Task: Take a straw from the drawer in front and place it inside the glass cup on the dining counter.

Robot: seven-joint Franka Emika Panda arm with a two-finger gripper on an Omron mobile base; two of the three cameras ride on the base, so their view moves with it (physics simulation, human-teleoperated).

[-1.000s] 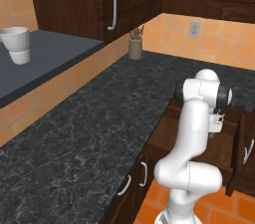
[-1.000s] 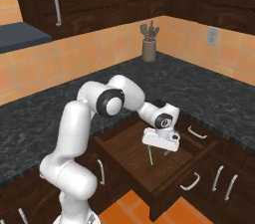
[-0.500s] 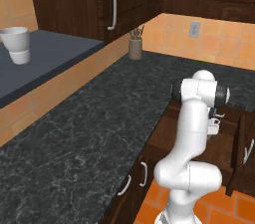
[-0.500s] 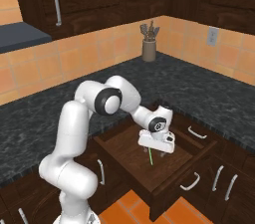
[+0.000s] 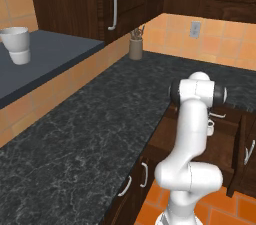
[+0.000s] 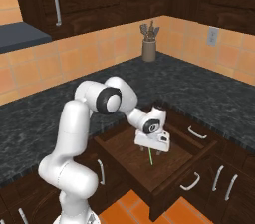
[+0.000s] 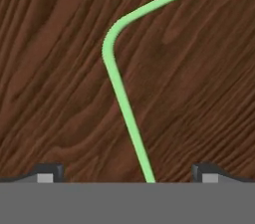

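The dark wooden drawer [image 6: 172,180] stands pulled out below the black worktop, also seen at the drawer [image 5: 226,145] in the left base view. On its floor lies the thin green straw [image 6: 151,157]. In the hand view the straw [image 7: 122,93] runs up between my two fingertips [image 7: 47,172] and bends to the right near its top. My gripper [image 6: 151,147] hangs low inside the drawer, right over the straw, open and holding nothing. The gripper [image 7: 127,175] straddles the straw's lower end. The glass cup and the dining counter are out of view.
A black speckled worktop [image 5: 100,129] runs along the wall, with a utensil holder [image 6: 149,49] at its back corner. A white opaque cup [image 5: 17,44] sits on a dark raised ledge at left. Closed drawers with silver handles [image 6: 198,132] flank the open one.
My gripper has sunk lower into the drawer, closer to the straw, and stayed open. The straw has not moved.
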